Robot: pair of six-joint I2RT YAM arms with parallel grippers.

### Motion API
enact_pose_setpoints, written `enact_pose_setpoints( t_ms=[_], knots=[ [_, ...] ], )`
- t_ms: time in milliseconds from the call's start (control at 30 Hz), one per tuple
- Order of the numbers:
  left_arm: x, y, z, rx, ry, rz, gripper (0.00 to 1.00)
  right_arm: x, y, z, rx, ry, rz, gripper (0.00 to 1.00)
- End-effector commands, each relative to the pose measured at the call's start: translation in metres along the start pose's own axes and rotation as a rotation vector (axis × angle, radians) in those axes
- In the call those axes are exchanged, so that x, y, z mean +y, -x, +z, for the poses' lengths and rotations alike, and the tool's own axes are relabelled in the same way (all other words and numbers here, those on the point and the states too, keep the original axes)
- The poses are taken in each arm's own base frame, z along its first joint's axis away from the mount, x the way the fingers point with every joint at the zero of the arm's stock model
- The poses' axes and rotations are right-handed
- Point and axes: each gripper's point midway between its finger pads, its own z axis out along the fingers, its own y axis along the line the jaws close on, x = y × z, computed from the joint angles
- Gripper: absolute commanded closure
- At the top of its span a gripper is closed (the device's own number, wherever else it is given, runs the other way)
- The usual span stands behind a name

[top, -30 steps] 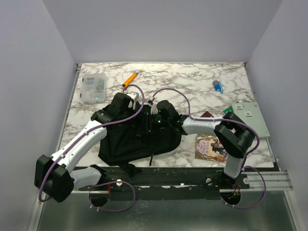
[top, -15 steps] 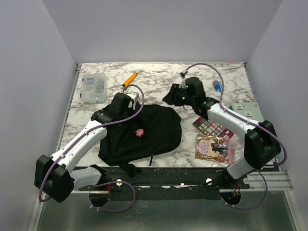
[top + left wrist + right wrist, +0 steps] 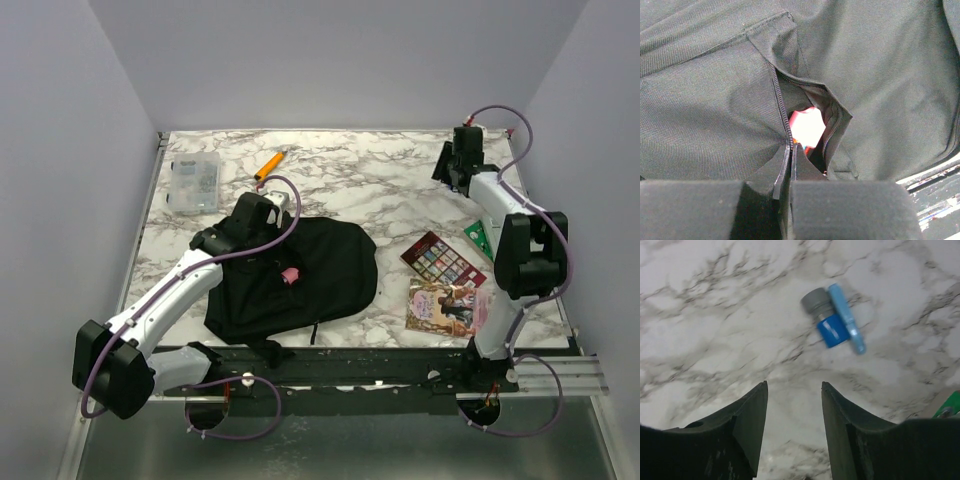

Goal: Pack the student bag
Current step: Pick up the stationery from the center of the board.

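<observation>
Right wrist: open right hand [image 3: 794, 389] has left the large black fabric backpack [image 3: 325, 285], now over small blue-grey plastic item [image 3: 834, 322] on counter [image 3: 715, 315]; left hand [image 3: 791, 148] clamps pocket edge [image 3: 781, 105]. Next pick.

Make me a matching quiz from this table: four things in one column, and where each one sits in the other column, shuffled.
Things
1. pink item
2. orange pen
3. clear box
4. small blue item

Places
A. on the marble just ahead of the open right gripper
B. far left corner of the table
C. inside the student bag, in its open pocket
D. on the marble beyond the bag, right of the box

Pairs: 1-C, 2-D, 3-B, 4-A
</observation>
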Motion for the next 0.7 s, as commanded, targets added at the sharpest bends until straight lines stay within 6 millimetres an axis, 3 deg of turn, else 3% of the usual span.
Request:
enact_pose_setpoints(
  t_ms=[0,233,333,367,533,667],
  knots=[
    [-0.013,0.018,-0.003,-0.053,-0.056,0.015,1.00,-0.059,-0.003,0.031,0.090,-0.203,-0.076,0.49],
    [-0.014,0.016,0.001,-0.033,-0.060,0.011,1.00,-0.096,-0.015,0.038,0.135,-0.343,-0.194,0.49],
    [-0.015,0.015,0.003,-0.023,-0.068,0.011,1.00,-0.094,-0.021,0.040,0.142,-0.316,-0.204,0.48],
    [-0.015,0.015,0.004,-0.019,-0.068,0.009,1.00,-0.105,-0.022,0.042,0.150,-0.321,-0.191,0.47],
    [-0.012,0.013,0.008,-0.010,-0.053,0.008,1.00,-0.115,-0.037,0.055,0.198,-0.295,-0.179,0.46],
    [-0.011,0.012,0.011,0.001,-0.046,0.009,1.00,-0.113,-0.045,0.062,0.198,-0.255,-0.171,0.46]
  ],
)
